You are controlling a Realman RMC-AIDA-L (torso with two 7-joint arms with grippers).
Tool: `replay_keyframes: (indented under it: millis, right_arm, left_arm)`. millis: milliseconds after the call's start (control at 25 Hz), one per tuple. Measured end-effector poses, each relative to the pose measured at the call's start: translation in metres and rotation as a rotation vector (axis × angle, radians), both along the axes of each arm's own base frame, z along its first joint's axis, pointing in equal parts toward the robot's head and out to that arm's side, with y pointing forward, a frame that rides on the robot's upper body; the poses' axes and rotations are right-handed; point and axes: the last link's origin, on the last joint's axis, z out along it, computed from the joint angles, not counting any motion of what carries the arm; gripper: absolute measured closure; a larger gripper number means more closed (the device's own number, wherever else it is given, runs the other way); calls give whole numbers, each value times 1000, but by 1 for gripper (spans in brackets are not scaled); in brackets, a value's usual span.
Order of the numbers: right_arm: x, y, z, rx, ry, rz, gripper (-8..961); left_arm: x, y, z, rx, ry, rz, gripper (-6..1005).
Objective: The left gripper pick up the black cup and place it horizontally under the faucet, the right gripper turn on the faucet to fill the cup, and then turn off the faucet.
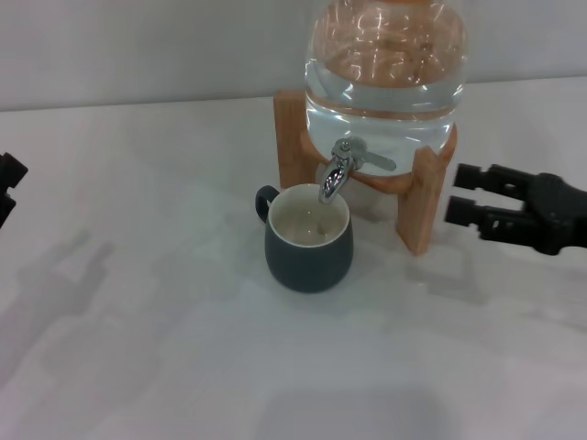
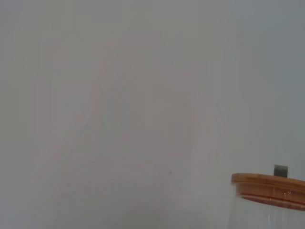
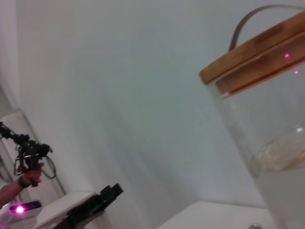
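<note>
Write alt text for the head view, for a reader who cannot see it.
A black cup stands upright on a white table under the faucet of a glass water jar on a wooden stand. The right gripper, open, hovers beside the stand; the left gripper sits at the left edge of the view.

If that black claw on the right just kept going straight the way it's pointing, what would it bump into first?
Most likely the wooden stand under the water jar. The right gripper, fingers open, points toward the stand's near leg. Height is hard to judge from the head view, so it might instead pass the leg and reach the faucet.
</note>
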Motion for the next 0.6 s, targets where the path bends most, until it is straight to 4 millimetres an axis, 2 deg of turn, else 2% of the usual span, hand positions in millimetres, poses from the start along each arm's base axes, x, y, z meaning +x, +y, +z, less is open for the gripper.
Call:
replay_keyframes:
  millis: [320,600]
  right_arm:
    - [-12,12,-21,-16,-30,-4,111]
    - [-16,22,-28,-5,-64,-19,111]
  left_arm:
    - [0,-2,-1,-1,-5,4,608]
    - [-1,-5,-3,-5,-14,2,610]
